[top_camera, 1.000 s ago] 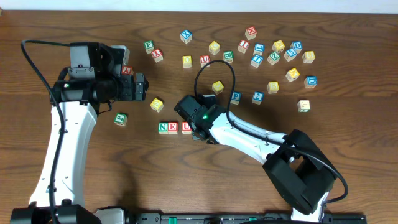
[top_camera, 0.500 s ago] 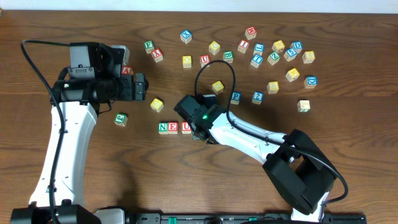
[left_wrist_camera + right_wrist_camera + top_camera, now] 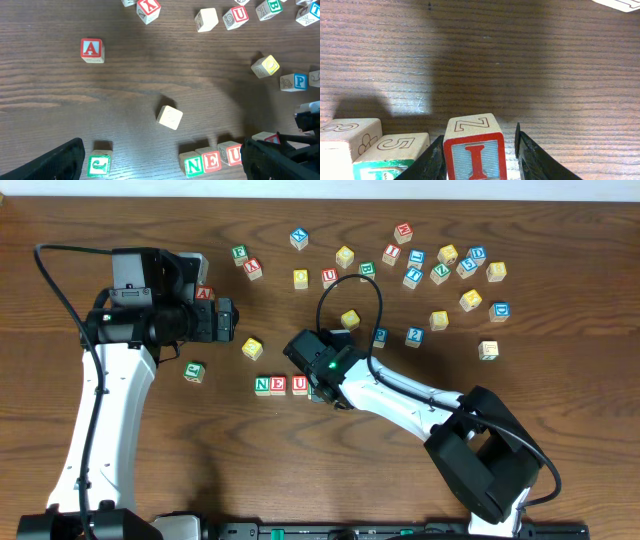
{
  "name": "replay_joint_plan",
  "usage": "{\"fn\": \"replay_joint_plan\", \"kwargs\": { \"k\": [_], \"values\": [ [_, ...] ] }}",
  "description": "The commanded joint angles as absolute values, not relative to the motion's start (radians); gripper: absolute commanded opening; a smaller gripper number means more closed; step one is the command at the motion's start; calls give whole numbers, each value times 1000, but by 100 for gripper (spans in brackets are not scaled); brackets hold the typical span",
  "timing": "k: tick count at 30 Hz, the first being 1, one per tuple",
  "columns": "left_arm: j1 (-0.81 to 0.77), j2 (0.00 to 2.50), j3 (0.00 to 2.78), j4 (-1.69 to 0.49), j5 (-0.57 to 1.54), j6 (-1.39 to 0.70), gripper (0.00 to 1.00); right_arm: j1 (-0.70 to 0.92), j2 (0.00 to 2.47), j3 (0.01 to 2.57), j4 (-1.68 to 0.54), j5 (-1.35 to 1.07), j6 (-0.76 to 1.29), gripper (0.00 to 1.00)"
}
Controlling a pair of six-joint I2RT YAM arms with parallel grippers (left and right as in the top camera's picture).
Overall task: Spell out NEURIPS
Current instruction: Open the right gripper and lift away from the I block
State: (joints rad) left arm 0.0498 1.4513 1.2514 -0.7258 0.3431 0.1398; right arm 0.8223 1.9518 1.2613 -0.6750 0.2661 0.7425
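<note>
Right claw [image 3: 481, 159] now slightly nearer 1 o'clock, part open around red I cube [image 3: 470, 127] at 3 o'clock of N-E-U row [image 3: 280, 385], likely extending it; left claw [image 3: 162, 155] wide, idle.

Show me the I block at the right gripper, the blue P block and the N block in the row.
I block [image 3: 476, 159]: right wrist view, on its front face with the red I.
P block [image 3: 299, 81]: left wrist view, on the face with the blue P.
N block [image 3: 263, 385]: overhead view, on its top face.
</note>
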Motion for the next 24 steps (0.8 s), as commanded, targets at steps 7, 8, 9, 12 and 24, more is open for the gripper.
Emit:
{"fn": "replay_joint_plan", "kwargs": {
  "k": [7,8,9,12,24],
  "values": [
    [52,1452,1274,-726,358,160,98,818,1911,1280,-680,286,726,38],
    [52,1452,1274,-726,358,160,98,818,1909,1284,-682,287,724,38],
    [52,1452,1274,-726,358,160,98,818,1906,1289,-685,287,724,38],
    [52,1452,1274,-725,358,160,98,818,1899,1308,-692,295,717,38],
    [52,1452,1274,-725,358,160,98,817,1846,1406,-781,415,698,40]
  ]
}}
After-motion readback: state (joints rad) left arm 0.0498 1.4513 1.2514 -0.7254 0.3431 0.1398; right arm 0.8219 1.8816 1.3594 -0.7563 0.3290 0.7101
